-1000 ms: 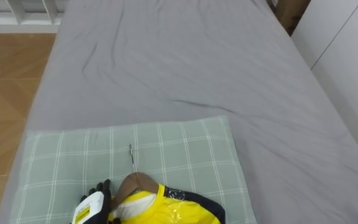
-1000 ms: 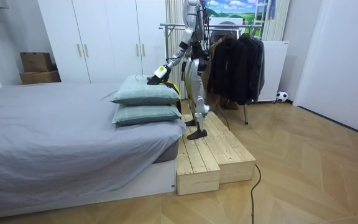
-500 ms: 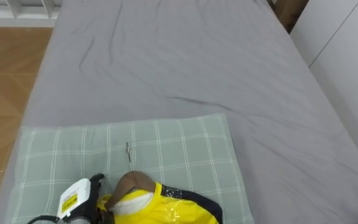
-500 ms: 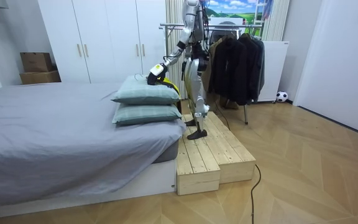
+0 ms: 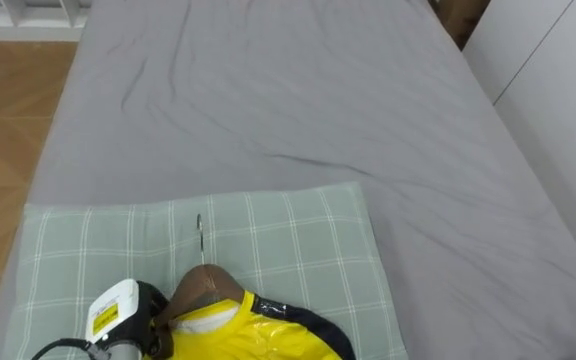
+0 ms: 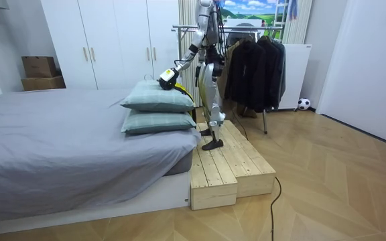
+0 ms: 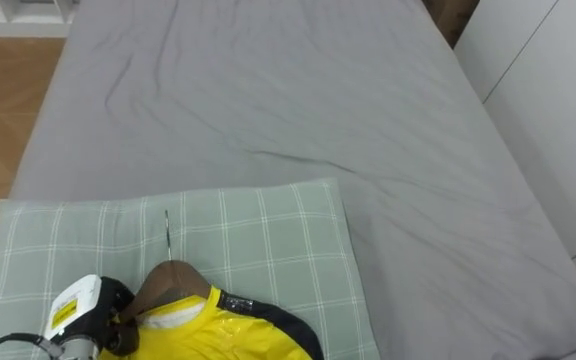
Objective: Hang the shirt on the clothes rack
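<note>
The yellow garment [image 5: 236,328], dark-trimmed along the shoulder, lies on a wooden hanger [image 5: 200,288] on the near part of the green checked pillow [image 5: 288,240]. The hanger's thin metal hook [image 5: 199,236] points across the pillow's middle toward its far edge. The left hand [image 5: 140,312] sits at the pillow's near left, against the hanger's left shoulder. Its back faces the camera and covers the fingers, so I cannot tell whether they are clasped on the wood or loose beside it. The step in hand looks like taking up the hanger. It would go best with a firm hold on the wooden shoulder or neck rather than on the slick-looking cloth, then a lift straight up off the pillow, so the garment does not slide off and the hook does not snag the pillowcase. The pillow is soft and stacked on a second pillow [image 6: 156,122], so pressing down would likely sink the hanger rather than steady it. Beyond the pillow's far edge the grey bedsheet [image 5: 298,110] lies open, and past its left edge the bed ends at the wood floor [image 5: 3,110]. On the pillow's near side the robot stands on a stepped wooden platform [image 6: 226,164], whose edges leave little footing for a turn toward the clothes rack [image 6: 246,27] with its dark coats [image 6: 256,63].
</note>
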Controlling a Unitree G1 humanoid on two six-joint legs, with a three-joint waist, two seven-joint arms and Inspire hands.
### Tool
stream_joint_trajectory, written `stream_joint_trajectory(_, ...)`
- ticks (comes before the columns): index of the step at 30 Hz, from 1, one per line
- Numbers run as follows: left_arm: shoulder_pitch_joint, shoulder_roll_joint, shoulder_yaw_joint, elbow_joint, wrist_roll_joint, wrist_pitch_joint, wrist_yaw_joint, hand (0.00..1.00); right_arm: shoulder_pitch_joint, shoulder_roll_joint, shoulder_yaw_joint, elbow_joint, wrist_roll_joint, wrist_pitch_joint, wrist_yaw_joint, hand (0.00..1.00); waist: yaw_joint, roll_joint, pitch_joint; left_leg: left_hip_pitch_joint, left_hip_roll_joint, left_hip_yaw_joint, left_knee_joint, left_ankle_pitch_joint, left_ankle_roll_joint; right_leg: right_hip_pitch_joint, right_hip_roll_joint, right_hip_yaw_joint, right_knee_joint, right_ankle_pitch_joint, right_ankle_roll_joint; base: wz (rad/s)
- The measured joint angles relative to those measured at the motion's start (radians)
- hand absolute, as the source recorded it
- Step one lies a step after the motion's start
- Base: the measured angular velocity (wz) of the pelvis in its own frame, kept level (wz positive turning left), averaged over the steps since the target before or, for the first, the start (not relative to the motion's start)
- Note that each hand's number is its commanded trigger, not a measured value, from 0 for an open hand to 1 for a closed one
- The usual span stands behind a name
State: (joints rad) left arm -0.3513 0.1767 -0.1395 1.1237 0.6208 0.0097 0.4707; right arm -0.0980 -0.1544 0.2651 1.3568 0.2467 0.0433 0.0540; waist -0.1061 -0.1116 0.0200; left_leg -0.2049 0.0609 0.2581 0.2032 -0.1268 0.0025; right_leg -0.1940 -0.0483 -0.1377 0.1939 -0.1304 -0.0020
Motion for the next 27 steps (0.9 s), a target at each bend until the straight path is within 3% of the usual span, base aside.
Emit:
stream_joint_trajectory(13,0.001,0.005,-0.001,0.000,-0.015,-0.004,0.005,1.00,0.000,0.000,0.008,0.001,-0.001,-0.010,0.002,0.00,-0.002,0.003,-0.0002,0.005,0.000,0.000,-0.004,0.000,-0.001,0.003,0.000,-0.004,0.003,0.000,0.000,0.00)
stream_joint_trajectory(18,0.022,0.005,-0.001,0.000,-0.020,-0.016,0.007,1.00,0.008,-0.001,0.007,0.001,0.000,-0.030,0.002,0.00,-0.004,0.014,-0.0045,0.028,0.000,0.000,-0.006,-0.001,-0.001,0.022,-0.001,-0.007,0.009,0.000,0.000,0.00)
stream_joint_trajectory(27,0.030,-0.008,0.001,0.000,-0.020,-0.016,0.021,1.00,0.014,-0.010,-0.004,0.001,-0.005,-0.041,0.000,0.00,-0.008,0.036,-0.0024,0.046,0.001,-0.003,-0.004,-0.009,-0.004,0.043,0.000,-0.012,0.009,0.000,0.000,0.00)
